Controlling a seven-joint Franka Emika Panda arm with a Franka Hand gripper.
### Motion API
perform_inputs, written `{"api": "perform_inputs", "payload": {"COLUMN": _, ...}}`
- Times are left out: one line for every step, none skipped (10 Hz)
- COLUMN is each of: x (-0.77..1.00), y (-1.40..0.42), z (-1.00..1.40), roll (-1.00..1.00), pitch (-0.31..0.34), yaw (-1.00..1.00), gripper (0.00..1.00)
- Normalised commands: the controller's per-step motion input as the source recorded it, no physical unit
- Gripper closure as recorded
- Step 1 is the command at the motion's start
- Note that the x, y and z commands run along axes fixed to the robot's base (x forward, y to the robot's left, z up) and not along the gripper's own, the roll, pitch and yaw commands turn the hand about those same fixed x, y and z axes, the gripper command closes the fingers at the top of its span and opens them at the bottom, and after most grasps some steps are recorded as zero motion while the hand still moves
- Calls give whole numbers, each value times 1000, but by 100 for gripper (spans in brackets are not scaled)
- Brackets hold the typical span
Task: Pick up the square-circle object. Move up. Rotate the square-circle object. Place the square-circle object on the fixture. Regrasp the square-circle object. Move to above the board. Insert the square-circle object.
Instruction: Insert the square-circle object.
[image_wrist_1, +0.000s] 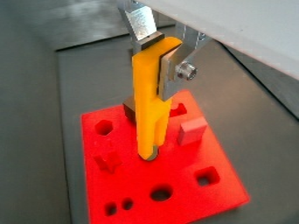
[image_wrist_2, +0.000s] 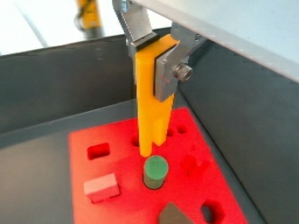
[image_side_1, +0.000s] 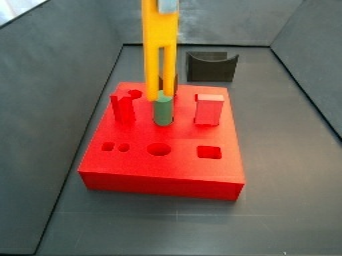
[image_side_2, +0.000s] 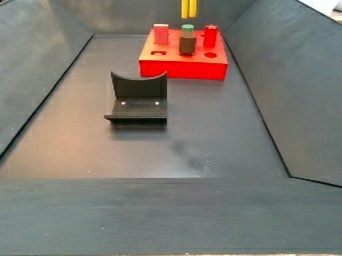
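Nearest, the gripper (image_wrist_1: 163, 54) holds its empty yellow fingers shut above the red board (image_wrist_1: 222, 197) by the green cylinder (image_wrist_2: 156, 171).

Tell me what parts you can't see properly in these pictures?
- End effector: shut and empty above the board; in both side views the top edge cuts it off.
- Green cylinder: in a wrist view the yellow fingers cover most of it.
- Board holes: too small in a side view.
- The fixture: outside both wrist views.
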Motion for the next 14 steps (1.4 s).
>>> {"api": "perform_inputs", "payload": {"x": -69, "y": 0, "z": -334, "roll": -39, "pitch": -43, "yaw": -977, "gripper": 100}}
{"api": "perform_inputs", "payload": {"x": -183, "y": -3, "z": -409, "roll": -64, "pitch": -73, "yaw": -883, "gripper": 100}}
{"api": "perform_inputs", "payload": {"x": -283, "y": -71, "z": -466, "roll": -86, "pitch": -99, "yaw": -769, "gripper": 100}}
{"api": "perform_inputs", "payload": {"x": -354, "y": -103, "z": -346, "roll": -49, "pitch": -74, "yaw": -697, "gripper": 100}}
{"api": "perform_inputs", "payload": {"x": -523, "y": -231, "z": -160, "roll": 0, "pitch": -31, "yaw": -491, "gripper": 100}}
{"api": "perform_inputs", "payload": {"x": -554, "y": -260, "z": -169, "roll": 0, "pitch": -37, "yaw": -449, "gripper": 100}}
{"api": "perform_inputs", "payload": {"x": -631, "y": -334, "z": -169, "roll": 0, "pitch": -43, "yaw": -343, "gripper": 100}}
{"api": "perform_inputs", "payload": {"x": -609, "y": -400, "z": -269, "roll": -70, "pitch": -114, "yaw": -303, "gripper": 100}}
{"api": "perform_inputs", "payload": {"x": -657, "y": -257, "z": -314, "roll": -63, "pitch": -121, "yaw": -337, "gripper": 100}}
{"api": "perform_inputs", "payload": {"x": -529, "y": -160, "z": -109, "roll": -66, "pitch": -171, "yaw": -226, "gripper": 100}}
{"api": "perform_inputs", "payload": {"x": -194, "y": -14, "z": -174, "roll": -90, "pitch": -164, "yaw": -100, "gripper": 100}}
{"api": "perform_inputs", "payload": {"x": -220, "y": 0, "z": -226, "roll": -93, "pitch": -154, "yaw": -69, "gripper": 100}}
{"api": "perform_inputs", "payload": {"x": -46, "y": 0, "z": -209, "roll": -140, "pitch": -154, "yaw": -46, "gripper": 100}}
{"api": "perform_inputs", "payload": {"x": 194, "y": 0, "z": -214, "roll": -151, "pitch": -111, "yaw": 0, "gripper": 100}}
